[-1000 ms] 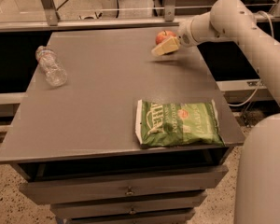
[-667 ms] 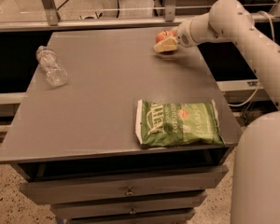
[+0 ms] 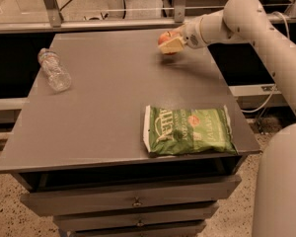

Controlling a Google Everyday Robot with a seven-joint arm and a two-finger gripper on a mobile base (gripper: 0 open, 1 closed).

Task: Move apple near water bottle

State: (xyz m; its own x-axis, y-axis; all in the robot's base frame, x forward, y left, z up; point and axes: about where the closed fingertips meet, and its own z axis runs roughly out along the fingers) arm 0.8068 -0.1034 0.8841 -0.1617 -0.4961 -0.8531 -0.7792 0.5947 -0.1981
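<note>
Pincer (image 3: 170,45) closed on the red apple (image 3: 164,36) over the gray counter's (image 3: 103,107) far right side, well apart from the clear water bottle (image 3: 55,71) lying at left. A green chip bag (image 3: 187,131) lies near the front edge, its white lettering unreadable.
</note>
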